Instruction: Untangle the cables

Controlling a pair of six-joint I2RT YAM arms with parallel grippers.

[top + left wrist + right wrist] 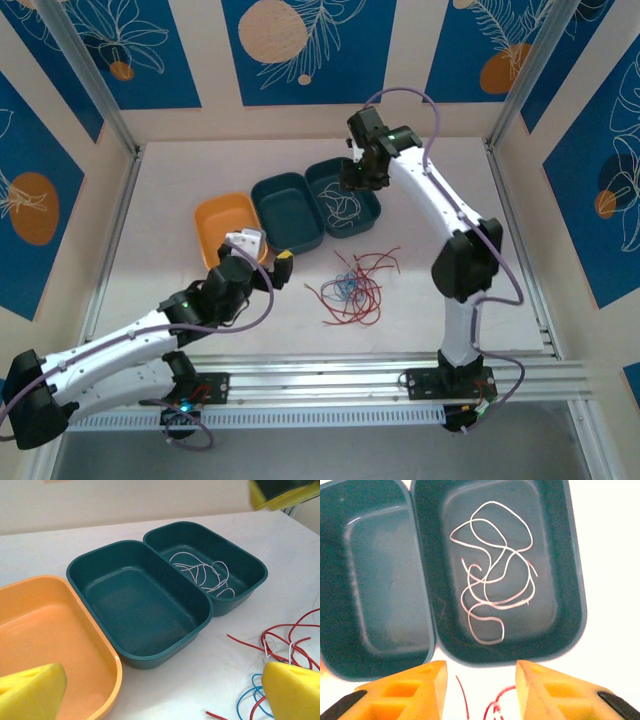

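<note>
The right gripper (480, 672) hangs part-open, empty, above the white cable (492, 587); the left gripper (162, 692) gapes wide, its finger (292, 690) hiding some of the red-blue tangle (348, 290).

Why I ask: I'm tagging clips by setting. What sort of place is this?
Probably a robot lab test cell: a white table boxed in by blue printed panels and aluminium framing, with left arm and right arm bolted at its near edge.

No readable text, label, brand or number in sight; wall panels (300, 50) carry leaf-and-circle pattern, no lettering; teal trays (140, 610), orange tray (45, 630) unmarked.
</note>
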